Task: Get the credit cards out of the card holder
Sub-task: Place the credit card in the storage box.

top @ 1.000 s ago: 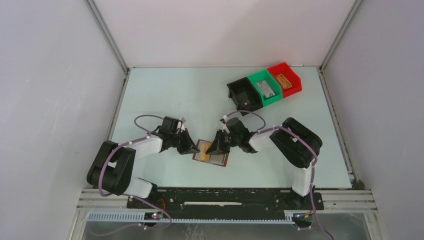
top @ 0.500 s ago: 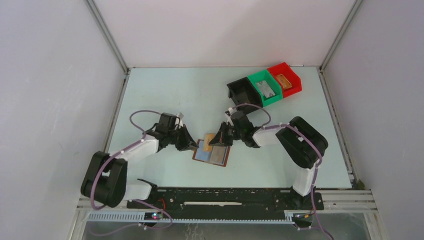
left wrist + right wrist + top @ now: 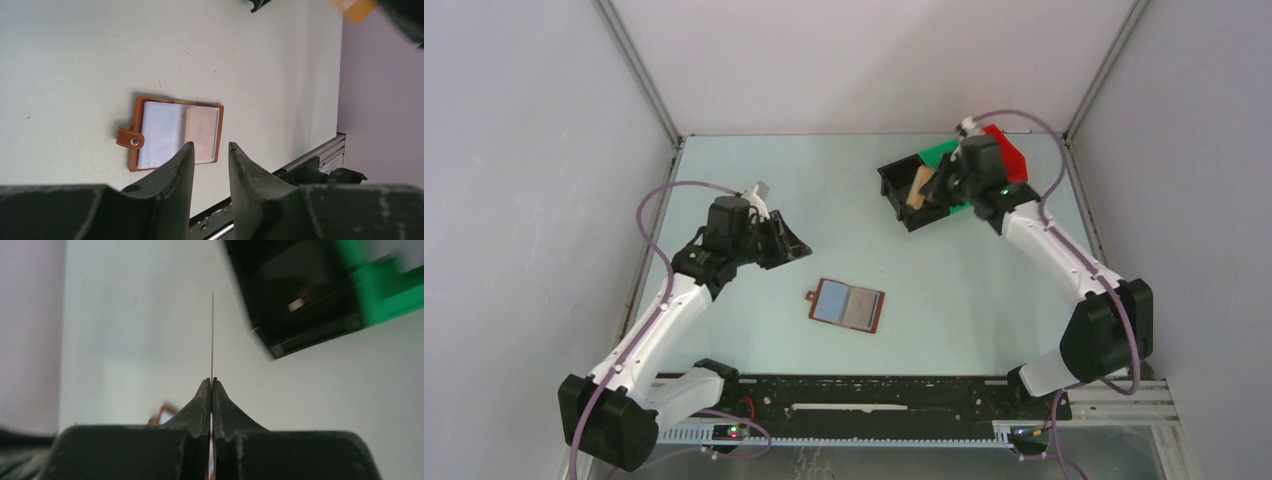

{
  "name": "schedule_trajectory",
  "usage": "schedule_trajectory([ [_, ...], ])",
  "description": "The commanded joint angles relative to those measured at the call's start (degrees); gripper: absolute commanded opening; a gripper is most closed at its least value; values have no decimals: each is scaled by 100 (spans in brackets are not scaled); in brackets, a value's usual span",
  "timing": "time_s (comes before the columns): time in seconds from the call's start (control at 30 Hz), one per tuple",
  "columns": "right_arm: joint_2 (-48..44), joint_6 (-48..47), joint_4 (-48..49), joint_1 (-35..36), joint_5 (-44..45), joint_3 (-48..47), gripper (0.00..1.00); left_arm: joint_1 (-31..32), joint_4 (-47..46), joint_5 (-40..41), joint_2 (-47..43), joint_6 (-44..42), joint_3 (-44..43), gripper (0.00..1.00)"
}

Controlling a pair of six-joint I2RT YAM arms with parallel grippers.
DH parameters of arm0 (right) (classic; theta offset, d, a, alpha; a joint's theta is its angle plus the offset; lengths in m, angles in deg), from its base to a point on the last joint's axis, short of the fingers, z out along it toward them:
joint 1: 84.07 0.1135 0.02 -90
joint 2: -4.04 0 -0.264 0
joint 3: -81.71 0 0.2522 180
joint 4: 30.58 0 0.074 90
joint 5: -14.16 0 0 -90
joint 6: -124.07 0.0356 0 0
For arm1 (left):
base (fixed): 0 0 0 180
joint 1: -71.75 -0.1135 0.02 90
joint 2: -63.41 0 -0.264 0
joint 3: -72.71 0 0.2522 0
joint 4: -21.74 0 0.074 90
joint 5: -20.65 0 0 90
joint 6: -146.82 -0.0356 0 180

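We record one wallet (image 3: 848, 306), brown-rimmed, lying open and flat on the desk (image 3: 754, 180), strap tab on its left side. Left fingers (image 3: 790, 247): raised, back and left of the wallet, a narrow gap between them, holding nothing. Right fingers (image 3: 208, 390): well back and right of the wallet, pinched on a tan card (image 3: 916, 188) at the black bin (image 3: 894, 185). Green bin (image 3: 944, 152) and red bin (image 3: 1016, 152) adjoin it.

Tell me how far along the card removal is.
Done: card holder lies open on the table. In hand: right tool pinches a tan card by the black bin. To do: a tan-orange card seemingly sits in the holder; left tool hangs open, empty.
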Motion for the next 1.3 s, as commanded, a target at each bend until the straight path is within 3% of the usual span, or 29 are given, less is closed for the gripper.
schedule_trajectory([
  [0.0,197,-1237,-1744,-776,1421,-1179,0,-50,322,-57,-16,-199,-321,36],
  [0.13,590,-668,-1548,-1918,427,-1596,0,-49,281,-119,54,-189,-314,36],
  [0.33,1282,1222,-1305,-2624,802,-2121,0,-48,189,-159,150,-173,-247,36],
  [0.43,1803,2323,-1576,-2679,1079,-2609,0,-48,134,-189,235,-159,-245,36],
  [0.57,2070,4042,-565,-2674,874,-2273,0,-49,93,-202,356,-155,-267,36],
  [0.8,2794,6338,-182,-2352,1849,-2594,0,-53,75,-294,573,-183,-352,35],
  [1.0,3365,7370,-449,-1908,2740,-3203,0,-51,66,-421,760,-211,-496,35],
  [1.27,3840,8059,-377,-1965,3199,-3436,0,-52,179,-544,921,-370,-652,35],
])
